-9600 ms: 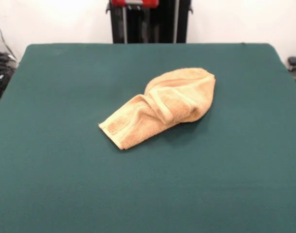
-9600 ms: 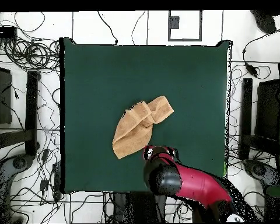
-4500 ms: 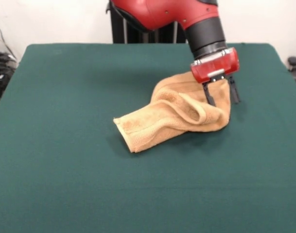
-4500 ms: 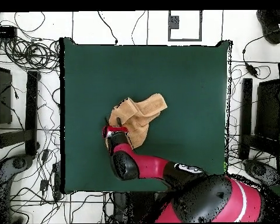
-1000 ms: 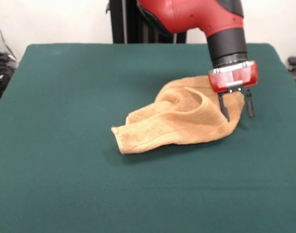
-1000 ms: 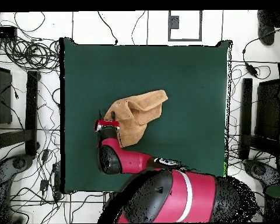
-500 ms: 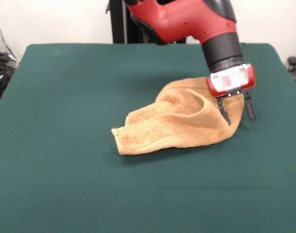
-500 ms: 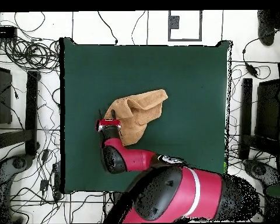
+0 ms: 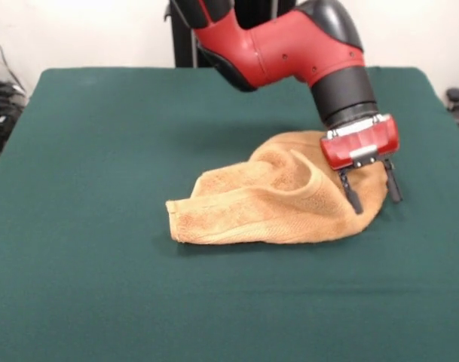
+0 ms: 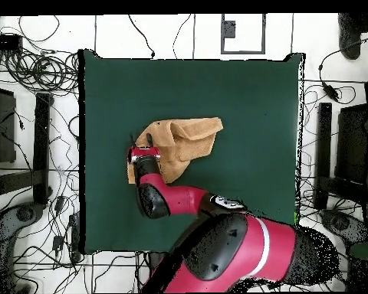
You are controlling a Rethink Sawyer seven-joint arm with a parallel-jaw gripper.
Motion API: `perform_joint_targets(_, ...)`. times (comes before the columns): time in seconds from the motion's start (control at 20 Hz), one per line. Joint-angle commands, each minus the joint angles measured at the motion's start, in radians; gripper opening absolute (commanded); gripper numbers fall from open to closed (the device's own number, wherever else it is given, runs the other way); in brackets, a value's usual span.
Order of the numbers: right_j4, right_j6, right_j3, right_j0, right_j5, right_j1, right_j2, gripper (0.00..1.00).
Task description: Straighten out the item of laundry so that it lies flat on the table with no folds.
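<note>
The orange-tan towel (image 9: pixel 278 204) lies crumpled on the green table (image 9: pixel 101 136), with folds and a raised ridge through its middle. My gripper (image 9: pixel 373 194) is at the towel's right end in the front view. Its two black fingers (image 9: pixel 351 194) straddle the towel's edge, which rises between them, and the jaws hold it. In the overhead view the towel (image 10: pixel 185 138) lies left of the table's (image 10: pixel 248 92) centre, and the gripper (image 10: pixel 142 156) is at its lower left end. The arm hides part of the towel there.
The red arm (image 9: pixel 289 45) comes down from the top over the table's far middle. Cables and equipment (image 10: pixel 34 76) lie on the floor around the table. The robot's base (image 10: pixel 233 260) covers the table's near edge in the overhead view.
The gripper has moved toward the camera in the front view, taking the towel's right end with it. The towel has stretched out lower and wider, and its left corner has shifted slightly left.
</note>
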Motion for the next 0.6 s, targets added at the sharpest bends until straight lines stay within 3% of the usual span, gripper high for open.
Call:
perform_joint_targets(0.05,0.093,0.246,-0.22,0.006,0.089,0.072,0.061,1.0)
perform_joint_targets(0.6,0.107,0.251,-0.197,0.002,0.09,0.053,0.07,1.0)
